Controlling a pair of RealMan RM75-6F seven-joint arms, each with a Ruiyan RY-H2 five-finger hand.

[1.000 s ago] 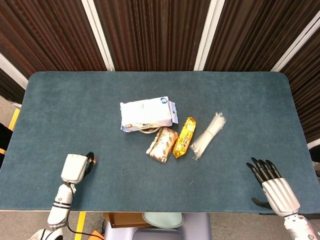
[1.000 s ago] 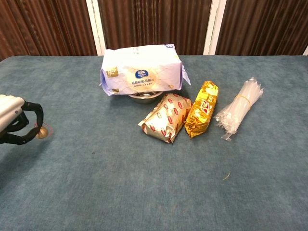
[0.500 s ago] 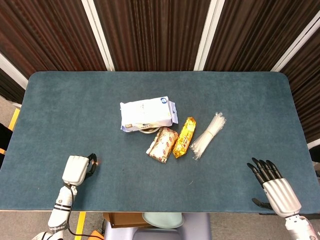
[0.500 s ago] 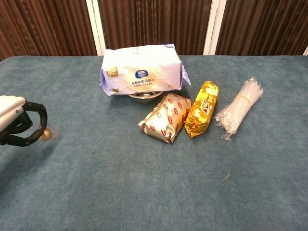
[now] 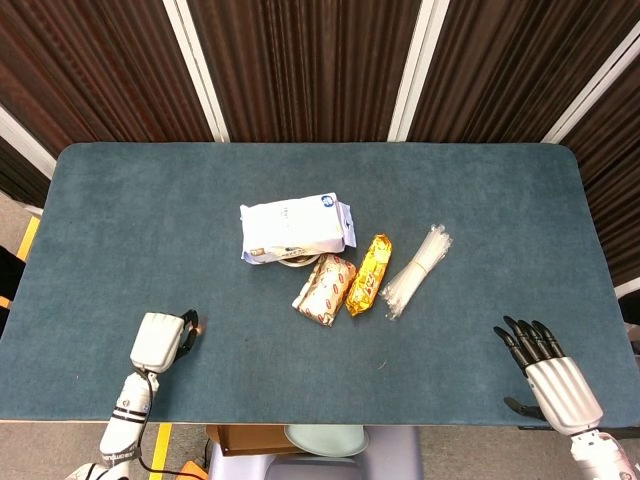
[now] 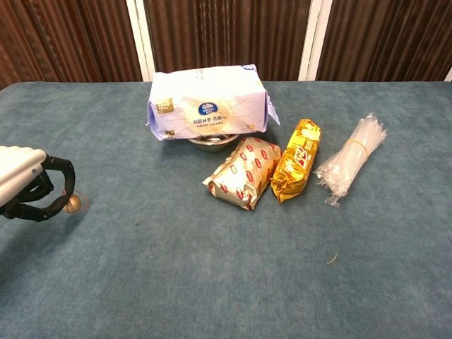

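Left hand pinches small brass bead at its fingertips just above surface, snack packs well off; keep pinch firm and level; right hand released, fingers spread.

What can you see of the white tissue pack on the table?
The tissue pack is a soft, rectangular bag of white plastic film with a round blue logo and small gold marks on its front. It looks full and sealed, with crimped ends. It lies lengthwise across a metal bowl, which shows beneath its lower edge, near the middle of the table. No hand touches it.
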